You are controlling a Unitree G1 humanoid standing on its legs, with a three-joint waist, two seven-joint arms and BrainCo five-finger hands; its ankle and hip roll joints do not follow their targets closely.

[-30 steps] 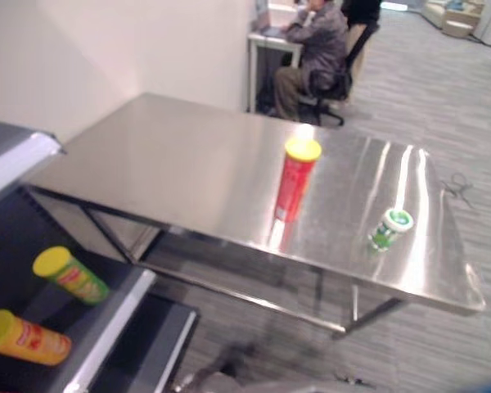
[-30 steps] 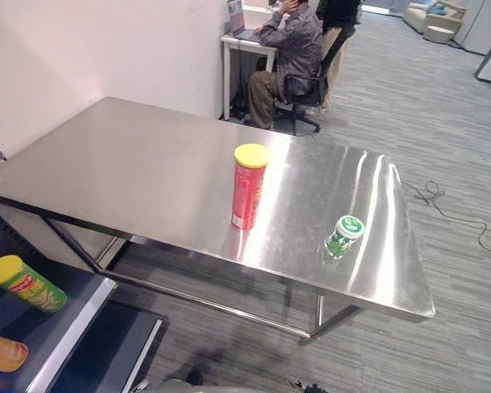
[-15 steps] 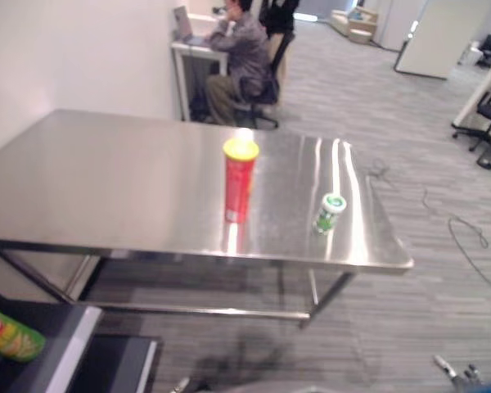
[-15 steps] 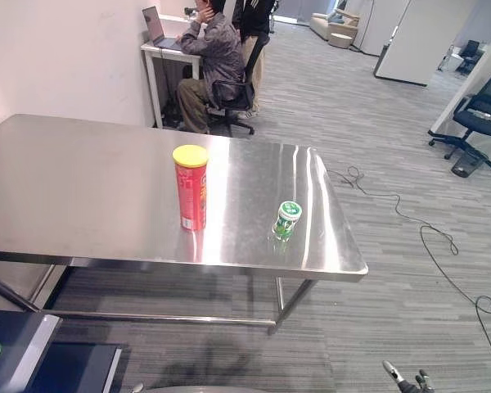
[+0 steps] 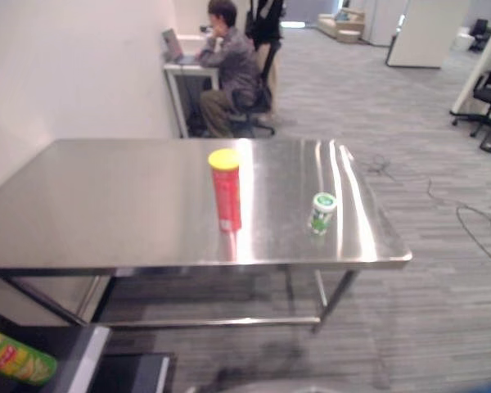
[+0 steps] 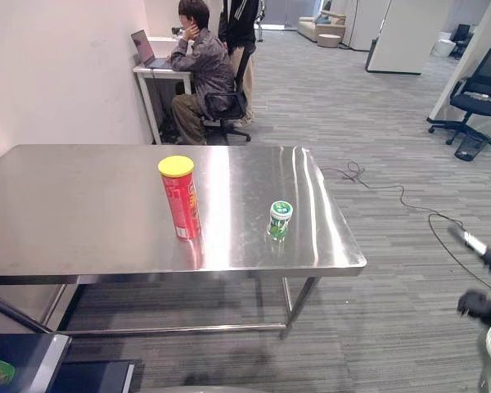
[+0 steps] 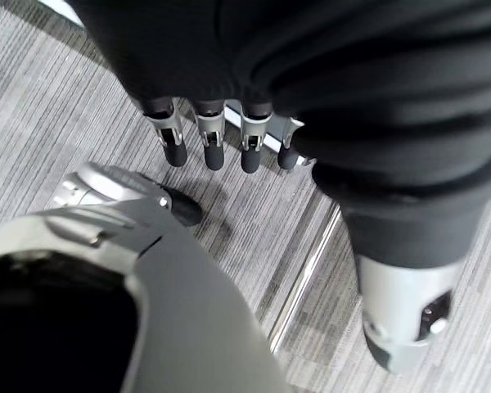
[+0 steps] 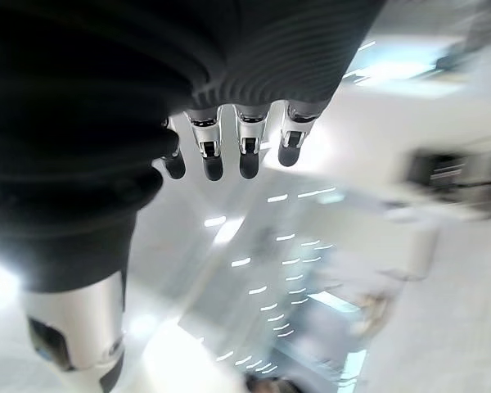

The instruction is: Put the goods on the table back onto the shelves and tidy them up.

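Right hand point(image 6: 484, 282) newly appears; red can point(image 6: 180, 197) upright.

Open-plan office. Grey striped carpet point(image 6: 376, 98) throughout. Upper left of frame: person point(image 6: 198, 70) seated at small white desk point(image 6: 159, 74) with laptop point(image 6: 141, 47), against white wall. Black swivel chair point(image 6: 479, 102) at right edge. Sofa point(image 6: 317, 26) far back, top centre. Steel table point(image 6: 90, 205) in foreground.

You have tall can point(image 6: 181, 197) upright mid-table point(image 6: 82, 213), small jar point(image 6: 279, 219) to its right, apart. Another can point(image 5: 18, 357) lies on shelf point(image 5: 82, 360) below table's left front. Seated person point(image 6: 200, 70) behind table.
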